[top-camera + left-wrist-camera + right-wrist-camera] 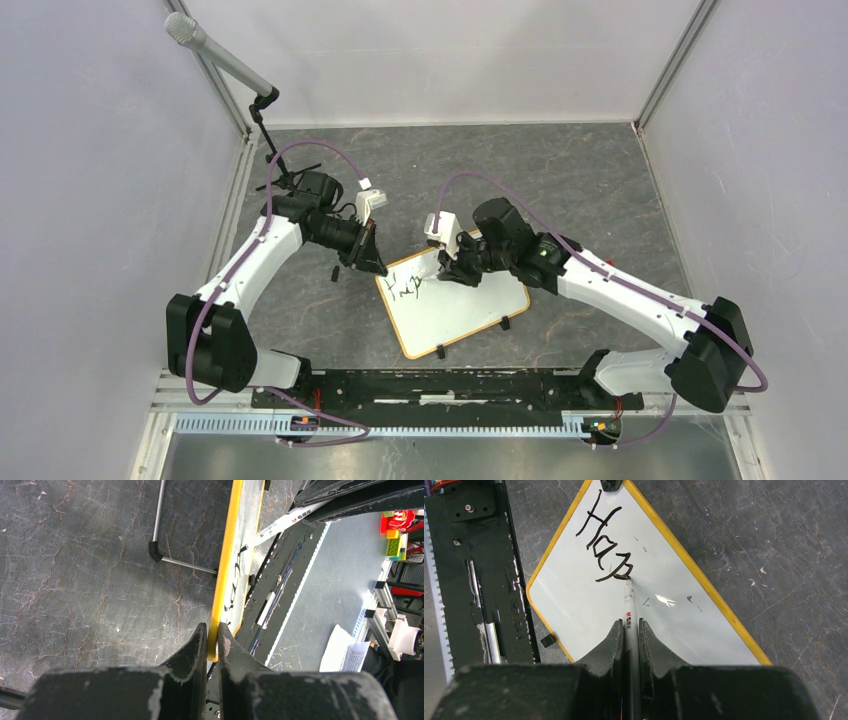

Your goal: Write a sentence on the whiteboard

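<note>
Two grippers, both nearly closed, each on something. The right gripper (629,626) pinches a white marker (628,602) between its fingers, with the barrel running straight out ahead of the jaws. The marker tip touches the whiteboard (574,610) at the tail end of the last letter. The left gripper (213,630) is clamped on the board's yellowish frame at a corner, one finger on either side of the edge. That corner is lifted off the table.

Of the sentence (603,542), only "Hap" is written, in dark strokes near the corner the left arm holds. The rest of the white face is bare apart from a few small specks.

The board sits skewed on the dark grey stone-look table (600,190), between the two arms and just beyond the black base rail (440,385). Two black clip feet (505,323) show on its near edges. A microphone (215,50) on a stand is at the far left corner, well apart from the board.
</note>
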### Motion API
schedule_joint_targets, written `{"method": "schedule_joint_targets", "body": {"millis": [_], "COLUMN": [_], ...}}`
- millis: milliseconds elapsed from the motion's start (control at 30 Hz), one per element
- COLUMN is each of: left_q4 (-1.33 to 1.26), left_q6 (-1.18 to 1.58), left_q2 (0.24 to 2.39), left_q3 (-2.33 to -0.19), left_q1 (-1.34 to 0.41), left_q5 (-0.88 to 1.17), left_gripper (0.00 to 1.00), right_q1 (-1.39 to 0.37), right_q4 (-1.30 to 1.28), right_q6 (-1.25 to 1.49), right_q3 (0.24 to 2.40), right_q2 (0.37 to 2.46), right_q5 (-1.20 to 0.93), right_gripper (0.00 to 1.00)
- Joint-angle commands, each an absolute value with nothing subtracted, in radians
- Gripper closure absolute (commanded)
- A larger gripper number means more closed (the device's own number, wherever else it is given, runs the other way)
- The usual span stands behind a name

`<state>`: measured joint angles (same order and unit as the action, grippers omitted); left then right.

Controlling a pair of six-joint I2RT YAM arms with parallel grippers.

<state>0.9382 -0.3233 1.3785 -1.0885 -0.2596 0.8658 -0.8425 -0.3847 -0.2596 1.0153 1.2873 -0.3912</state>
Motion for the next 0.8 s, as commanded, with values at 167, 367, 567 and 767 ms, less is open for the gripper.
{"method": "schedule_joint_targets", "body": {"millis": [167,367,567,767], "left_q4": [0.953,0.953,0.953,0.952], "left_q6": [-0.321,-0.322,-0.320,-0.322], "left_q2": [1.372,1.372,1.371,1.370], "left_q3": [-1.069,-1.069,-1.069,-1.069], "left_q1": [-0.278,-0.279,-0.279,-0.279], "left_q5": [0.847,0.848,0.847,0.845], "left_gripper": [0.98,0.98,0.98,0.98], "right_q1": [-0.829,-0.798,-0.796,-0.795], "right_q4": [-0.385,-0.399,-0.405,-0.414], "right_q6": [-0.290,-0.304,-0.302,-0.301], "right_q3": [1.067,1.099,1.108,1.082], "right_q2": [1.301,1.305,1.310,1.308], "right_q5": [-0.349,-0.336,-0.351,-0.366], "right_gripper": [1.00,1.00,1.00,1.00]}}
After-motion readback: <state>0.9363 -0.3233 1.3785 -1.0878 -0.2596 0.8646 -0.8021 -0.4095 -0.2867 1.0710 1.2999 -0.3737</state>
